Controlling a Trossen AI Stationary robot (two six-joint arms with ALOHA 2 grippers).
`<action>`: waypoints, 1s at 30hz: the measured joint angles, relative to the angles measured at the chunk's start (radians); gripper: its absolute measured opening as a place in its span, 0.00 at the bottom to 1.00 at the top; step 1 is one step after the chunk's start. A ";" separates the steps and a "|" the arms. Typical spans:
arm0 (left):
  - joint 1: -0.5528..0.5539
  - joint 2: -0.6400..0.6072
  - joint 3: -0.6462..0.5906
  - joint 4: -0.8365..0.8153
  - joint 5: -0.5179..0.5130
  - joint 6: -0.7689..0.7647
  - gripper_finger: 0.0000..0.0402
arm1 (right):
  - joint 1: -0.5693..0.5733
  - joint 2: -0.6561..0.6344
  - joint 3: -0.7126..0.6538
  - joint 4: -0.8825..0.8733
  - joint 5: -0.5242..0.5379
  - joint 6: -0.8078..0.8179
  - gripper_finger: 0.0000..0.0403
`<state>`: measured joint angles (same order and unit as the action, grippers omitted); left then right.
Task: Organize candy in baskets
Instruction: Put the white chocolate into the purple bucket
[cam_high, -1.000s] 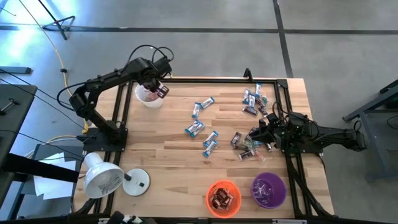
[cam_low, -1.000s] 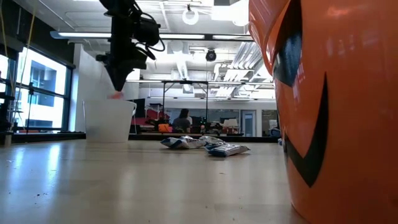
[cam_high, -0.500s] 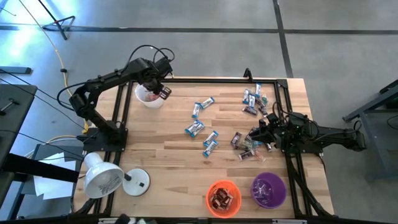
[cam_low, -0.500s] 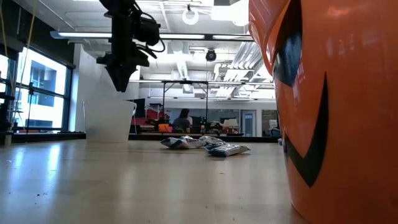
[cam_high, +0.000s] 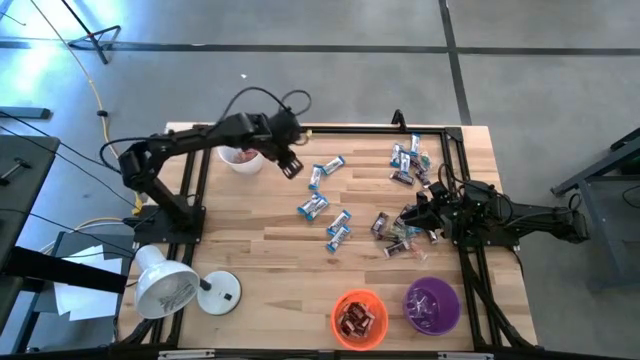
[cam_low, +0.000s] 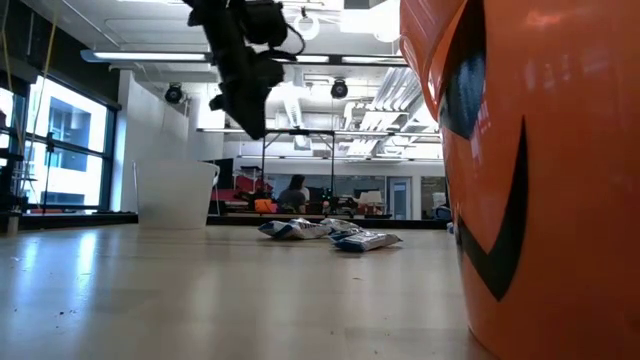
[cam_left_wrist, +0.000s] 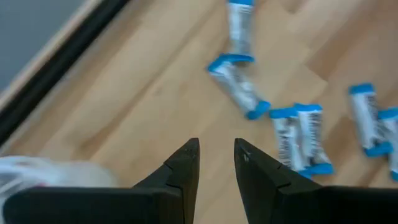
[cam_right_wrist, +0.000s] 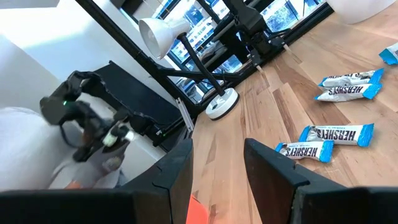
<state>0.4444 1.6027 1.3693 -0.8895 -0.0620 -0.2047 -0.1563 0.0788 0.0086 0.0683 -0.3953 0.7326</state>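
Candy: blue-and-white bars (cam_high: 318, 190) strewn mid-worktop, darker ones (cam_high: 395, 238) off to the right.
Lamp (cam_high: 165, 285): sitting at the near-left corner of my worktop (cam_high: 270, 250).
White basket (cam_high: 241, 159): far-left, pinkish pieces inside.
Left jaws (cam_high: 291, 166): up in the air just beside the white basket, parted a little, nothing between them, blue bars below!
Orange basket (cam_high: 359, 318): near edge, brown wrappers inside.
Purple basket (cam_high: 432, 305): right beside the orange one.
Right jaws (cam_high: 408, 220): up in the air by the dark candy cluster, spread apart, gripping nothing.
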 joint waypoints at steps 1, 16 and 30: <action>-0.021 0.009 0.000 0.015 0.001 0.000 0.22 | 0.000 0.000 0.000 0.000 0.000 0.000 0.34; -0.200 0.125 -0.001 0.179 -0.033 -0.043 0.22 | 0.000 0.000 0.000 0.000 0.000 0.000 0.34; -0.224 0.124 -0.001 0.245 -0.045 -0.184 0.22 | 0.000 0.000 0.000 0.000 0.000 0.000 0.34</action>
<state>0.2203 1.7267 1.3685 -0.6449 -0.1073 -0.3887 -0.1563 0.0792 0.0086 0.0681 -0.3951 0.7326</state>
